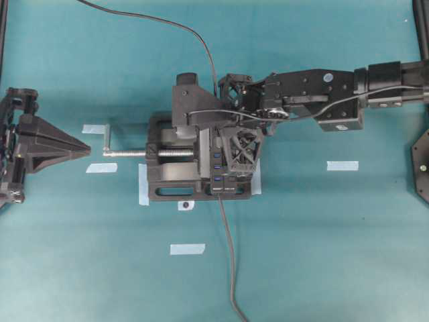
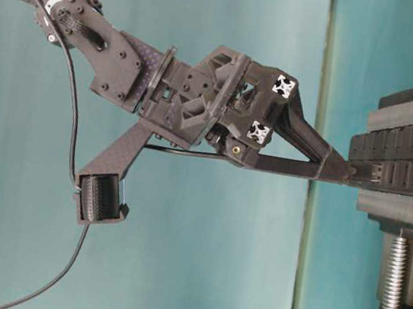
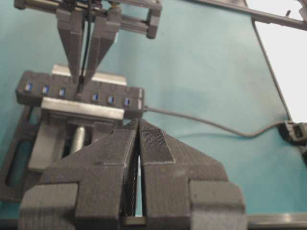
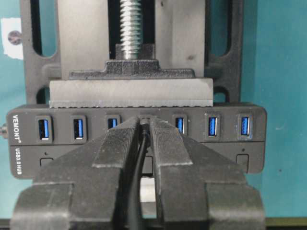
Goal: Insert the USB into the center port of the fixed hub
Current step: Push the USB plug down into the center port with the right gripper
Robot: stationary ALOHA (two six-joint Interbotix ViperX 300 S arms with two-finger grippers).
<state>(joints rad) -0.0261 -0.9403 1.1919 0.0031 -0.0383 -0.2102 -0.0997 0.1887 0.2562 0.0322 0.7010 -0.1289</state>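
The fixed hub [image 4: 225, 143] is a long black strip with blue slots, clamped in a vise. My right gripper [image 4: 145, 123] is shut on the USB [image 4: 144, 120], whose dark cable [image 4: 138, 167] runs back between the fingers. The fingertips and plug cover the center port. From table level, the USB [image 2: 369, 172] juts from the right gripper [image 2: 340, 170] and its tip meets the face of the hub [image 2: 410, 156]; its depth cannot be told. From overhead, the right gripper [image 1: 226, 159] sits over the hub [image 1: 217, 176]. The left gripper [image 1: 84, 149] is shut, holds nothing and stays far left.
The black vise [image 1: 167, 181] holds the hub, its silver screw [image 1: 124, 153] pointing at the left gripper. The hub's own cable [image 1: 228, 255] runs to the front edge. The USB cable [image 1: 167, 23] loops off the back. Tape strips [image 1: 342, 165] [image 1: 187, 249] mark the teal table.
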